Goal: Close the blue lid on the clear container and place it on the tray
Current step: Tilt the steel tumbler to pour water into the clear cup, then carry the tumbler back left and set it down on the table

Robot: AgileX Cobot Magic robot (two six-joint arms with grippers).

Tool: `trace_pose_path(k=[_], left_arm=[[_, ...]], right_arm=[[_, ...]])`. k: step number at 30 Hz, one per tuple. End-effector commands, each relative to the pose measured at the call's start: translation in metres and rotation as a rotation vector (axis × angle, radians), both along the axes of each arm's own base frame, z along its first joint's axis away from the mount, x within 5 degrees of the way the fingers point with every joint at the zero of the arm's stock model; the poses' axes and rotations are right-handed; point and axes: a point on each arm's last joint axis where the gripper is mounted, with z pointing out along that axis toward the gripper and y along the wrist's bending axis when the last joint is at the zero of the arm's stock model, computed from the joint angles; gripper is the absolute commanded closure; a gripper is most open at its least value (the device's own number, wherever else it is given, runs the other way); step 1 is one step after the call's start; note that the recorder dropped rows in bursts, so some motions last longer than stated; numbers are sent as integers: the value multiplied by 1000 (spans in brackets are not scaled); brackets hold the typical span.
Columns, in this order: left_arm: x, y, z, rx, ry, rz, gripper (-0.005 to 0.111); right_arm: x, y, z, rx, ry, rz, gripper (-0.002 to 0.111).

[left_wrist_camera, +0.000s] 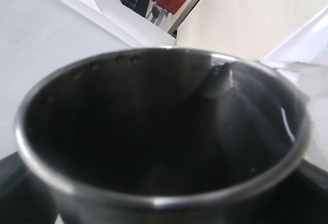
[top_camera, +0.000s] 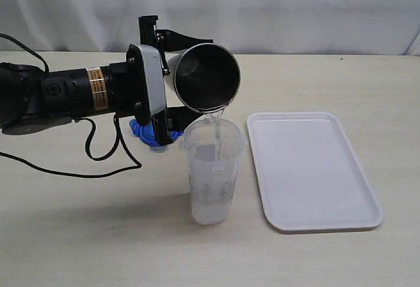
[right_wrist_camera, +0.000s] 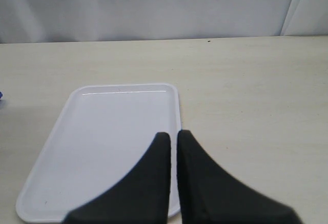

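My left gripper [top_camera: 186, 77] is shut on a grey steel tumbler [top_camera: 209, 77], which it holds tipped on its side. A thin stream of water [top_camera: 214, 124] runs from the tumbler's rim into the clear container [top_camera: 213, 182], which stands upright and uncovered on the table just left of the tray [top_camera: 308, 169]. The blue lid [top_camera: 143, 131] lies on the table behind the left gripper, mostly hidden by it. The left wrist view is filled by the tumbler's dark inside [left_wrist_camera: 154, 131]. My right gripper [right_wrist_camera: 173, 134] is shut and empty, hovering in front of the tray.
The left arm's black cable [top_camera: 98, 162] loops over the table left of the container. A white curtain [top_camera: 295, 4] closes off the back of the light wooden table [top_camera: 98, 234].
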Motion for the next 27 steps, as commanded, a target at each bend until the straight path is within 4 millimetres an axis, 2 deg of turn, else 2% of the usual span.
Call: trace_pose_path(k=[1,7,11,15,17,27], left_arm=[[3,-1,10,-81,63,29,107],[5,1,6,-54,108,63,107],[5,1,6,-106,196,84,107],[12,4,10,-296,451,190,107],[16,7,11,-375,526,246,107],[38,30,20,-752,655,550,107]], right_arm=[[0,0,-1,4,-1,0,104],[0,0,-1,4,-1,0,104],[0,0,-1,4,-1,0,104],[0,0,-1,4,-1,0,104],[0,0,-1,4,-1,0,104],[0,0,-1,4,-1,0,104]])
